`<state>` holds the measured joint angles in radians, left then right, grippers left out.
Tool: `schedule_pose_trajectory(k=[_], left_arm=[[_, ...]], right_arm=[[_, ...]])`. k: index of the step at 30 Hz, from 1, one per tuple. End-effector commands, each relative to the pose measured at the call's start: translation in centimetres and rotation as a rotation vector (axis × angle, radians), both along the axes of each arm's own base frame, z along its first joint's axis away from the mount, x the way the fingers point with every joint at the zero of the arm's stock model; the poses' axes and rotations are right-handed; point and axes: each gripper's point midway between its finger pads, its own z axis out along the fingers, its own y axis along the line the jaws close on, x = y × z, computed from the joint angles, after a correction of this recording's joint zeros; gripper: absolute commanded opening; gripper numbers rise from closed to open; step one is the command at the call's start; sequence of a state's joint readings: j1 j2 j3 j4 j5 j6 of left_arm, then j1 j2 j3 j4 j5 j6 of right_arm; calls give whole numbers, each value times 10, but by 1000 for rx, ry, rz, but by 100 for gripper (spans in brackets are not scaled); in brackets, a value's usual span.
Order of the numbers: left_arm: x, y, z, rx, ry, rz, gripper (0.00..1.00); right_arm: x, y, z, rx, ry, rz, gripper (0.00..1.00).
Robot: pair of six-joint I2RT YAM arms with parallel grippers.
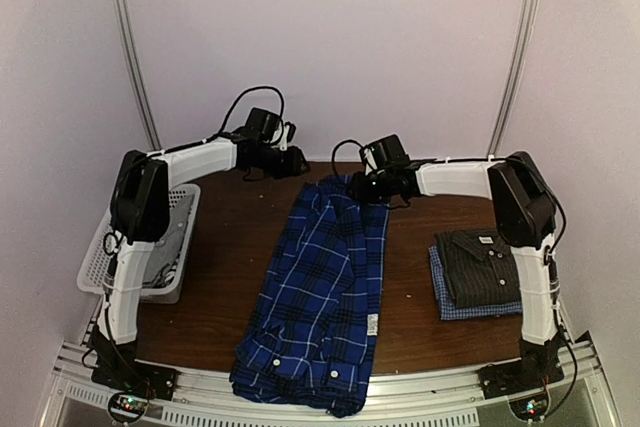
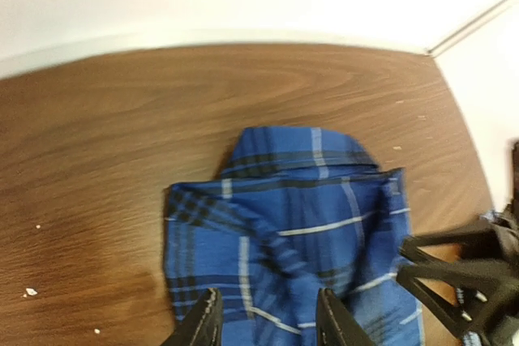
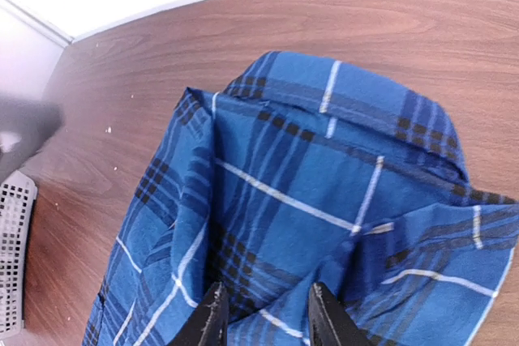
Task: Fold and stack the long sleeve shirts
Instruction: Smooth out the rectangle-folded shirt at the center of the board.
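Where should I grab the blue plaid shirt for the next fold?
Probably its far end, one corner per gripper, coming from above: the blue plaid shirt lies flat as a long strip, with the left gripper and right gripper nearby.

The royal-blue plaid shirt, folded into a long rumpled strip, runs from 12 to 6 o'clock through the middle. At 3 o'clock, the folded dark grey checked shirt lies atop what looks like a folded pale blue checked shirt.

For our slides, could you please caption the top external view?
Blue plaid shirt, left gripper and right gripper at its far end; folded shirts right, basket left.
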<state>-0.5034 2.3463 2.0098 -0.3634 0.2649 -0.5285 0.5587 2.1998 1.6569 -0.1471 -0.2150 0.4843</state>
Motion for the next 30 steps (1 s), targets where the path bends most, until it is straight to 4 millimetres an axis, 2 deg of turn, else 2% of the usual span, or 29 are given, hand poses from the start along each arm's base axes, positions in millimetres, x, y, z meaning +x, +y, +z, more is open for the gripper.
schedule_pose_trajectory(k=[1, 6, 9, 13, 19, 20, 23, 26, 30], left_arm=[[-32, -37, 24, -57, -36, -109, 40], [-55, -64, 8, -82, -1, -168, 39], [-59, -74, -8, -96, 30, -191, 38], [-53, -82, -37, -90, 62, -198, 38], [-29, -81, -75, -52, 82, -145, 38], [-26, -79, -86, -48, 97, -131, 37], [-13, -70, -99, -47, 113, -88, 37], [-1, -63, -102, -51, 109, -56, 37], [10, -59, -89, -69, 89, -31, 37]], right_arm=[[-2, -2, 8, 67, -3, 22, 34], [7, -6, -9, 119, 34, 38, 31], [17, -13, -20, 130, 54, 28, 30], [34, -23, -39, 124, 85, 3, 30], [53, -34, -63, 120, 125, -22, 29], [55, -34, -65, 121, 127, -22, 29], [59, -33, -67, 122, 128, -20, 29], [63, -31, -61, 121, 118, -12, 29], [70, -29, -34, 110, 80, 1, 31]])
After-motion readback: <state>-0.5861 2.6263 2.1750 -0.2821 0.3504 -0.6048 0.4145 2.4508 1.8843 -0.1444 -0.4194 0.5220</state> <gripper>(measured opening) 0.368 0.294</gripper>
